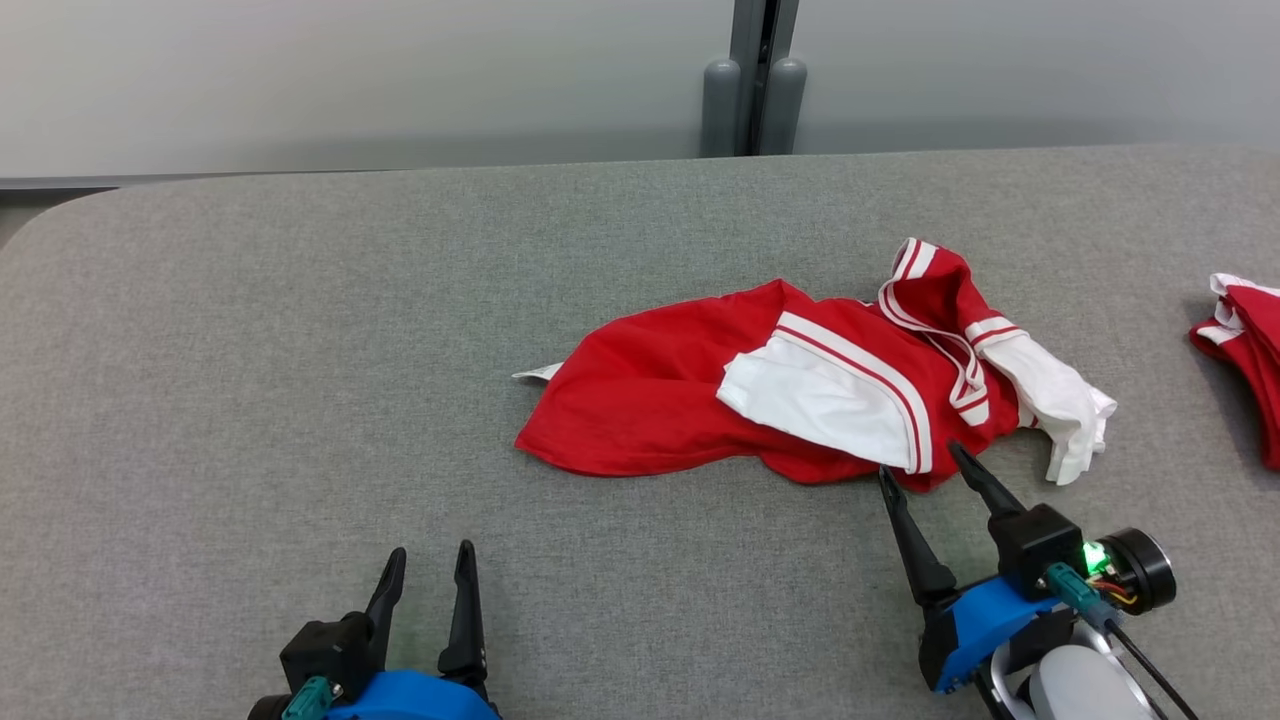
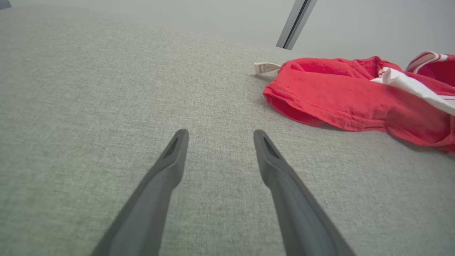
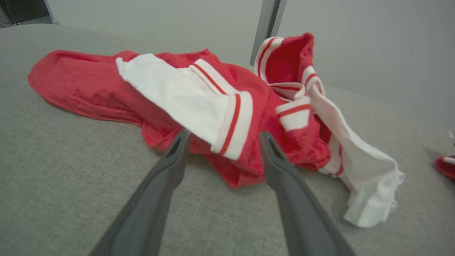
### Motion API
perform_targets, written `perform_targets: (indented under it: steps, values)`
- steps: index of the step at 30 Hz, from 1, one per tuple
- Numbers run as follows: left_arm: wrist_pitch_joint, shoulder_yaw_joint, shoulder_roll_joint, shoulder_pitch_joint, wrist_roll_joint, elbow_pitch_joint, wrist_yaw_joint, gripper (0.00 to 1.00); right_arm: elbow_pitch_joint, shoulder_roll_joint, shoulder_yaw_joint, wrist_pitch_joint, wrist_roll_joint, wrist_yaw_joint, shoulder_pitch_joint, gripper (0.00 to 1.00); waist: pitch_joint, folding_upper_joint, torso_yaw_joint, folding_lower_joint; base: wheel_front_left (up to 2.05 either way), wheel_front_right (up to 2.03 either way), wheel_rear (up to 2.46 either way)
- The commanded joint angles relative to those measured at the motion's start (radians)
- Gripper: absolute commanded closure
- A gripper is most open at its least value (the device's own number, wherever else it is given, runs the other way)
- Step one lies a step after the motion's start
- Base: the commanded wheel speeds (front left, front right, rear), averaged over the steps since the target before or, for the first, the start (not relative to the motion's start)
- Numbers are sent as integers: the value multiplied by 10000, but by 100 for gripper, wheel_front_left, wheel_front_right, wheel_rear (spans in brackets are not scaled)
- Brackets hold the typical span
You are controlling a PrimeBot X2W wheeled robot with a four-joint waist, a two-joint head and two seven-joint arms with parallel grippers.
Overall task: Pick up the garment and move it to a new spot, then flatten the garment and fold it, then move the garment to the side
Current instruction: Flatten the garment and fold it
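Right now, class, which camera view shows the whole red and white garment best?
The head view: the garment lies whole, every edge visible. The left wrist view catches its red hem end, cropped at the right. The right wrist view shows sleeves and collar close, foreshortened.

No text is reading clearly anywhere. A small white tag (image 2: 266, 67) is sticking out from the edge of the red garment (image 2: 337, 92). In the left wrist view it is lying beyond and to the right of the left gripper (image 2: 221, 132) fingertips. It is showing faint print, too small to make out.
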Motion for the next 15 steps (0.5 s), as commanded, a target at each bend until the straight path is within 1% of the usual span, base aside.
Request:
perform_targets:
  steps: [1,12,13,14,15]
  values:
    - [-28,-39,-3,14,-13,9,-32,0,95,-66,-67,-29,-244,1,122,0,17,-1,-15,0,0,0,0]
    - [-28,-176,-3,-158,-164,81,-16,0,549,55,-419,-31,-822,1,-356,0,66,-1,182,0,0,0,0]
    - [-28,-149,-3,-163,-158,86,-27,0,560,64,-450,-29,-852,-1,-398,9,62,-1,203,0,0,0,0]
    - [-28,-134,-3,-153,-155,87,-35,0,529,73,-474,-29,-863,1,-436,52,54,-1,218,0,0,0,0]
    - [-28,-111,-3,-132,-148,93,-50,0,518,71,-481,-29,-881,1,-434,83,47,-1,226,0,0,0,0]
